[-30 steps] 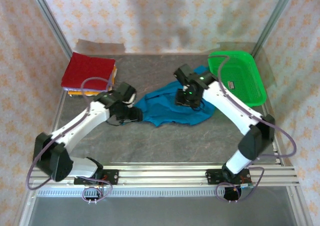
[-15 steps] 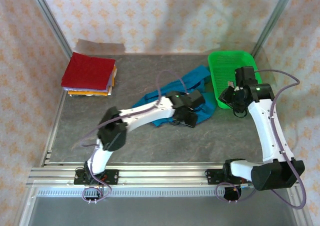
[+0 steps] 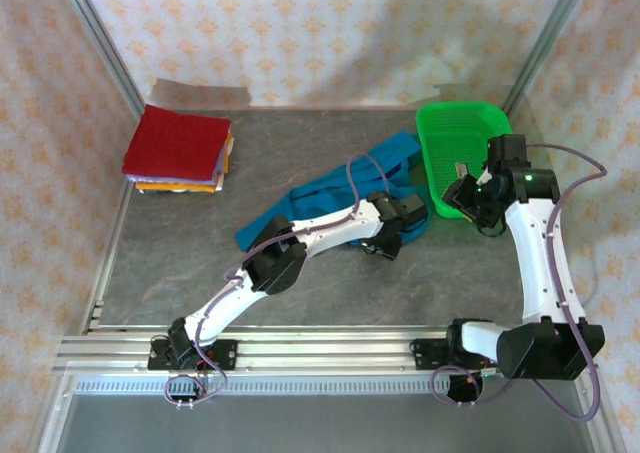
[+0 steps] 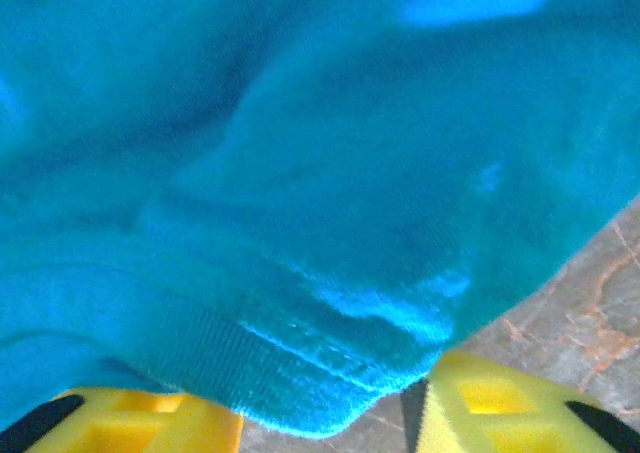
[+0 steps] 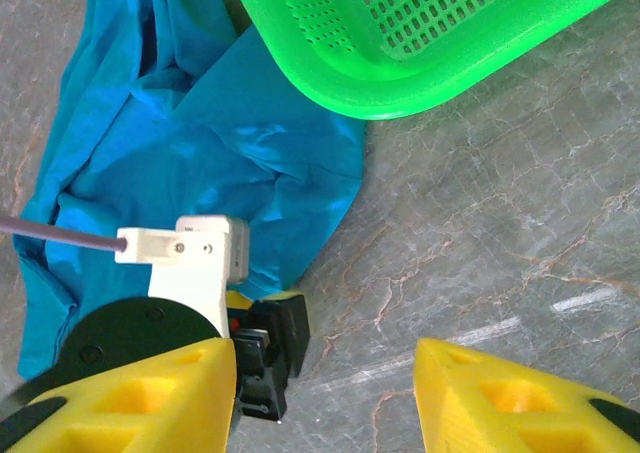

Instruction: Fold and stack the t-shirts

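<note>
Left wrist view: the left gripper (image 4: 330,413), fingers apart, straddles the hem of the blue shirt (image 4: 300,173) at six o'clock. It should pinch deep before lifting.

White links (image 3: 535,243), black joints (image 3: 275,268), looping mauve cables (image 3: 348,175) and yellow pincer fingers (image 5: 500,398) on both arms

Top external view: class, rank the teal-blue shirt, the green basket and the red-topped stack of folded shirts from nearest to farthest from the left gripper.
1. The teal-blue shirt, mid-table, right under the left gripper.
2. The green basket, just to the gripper's right, toward the far right corner.
3. The red-topped stack, at the far left corner.
</note>
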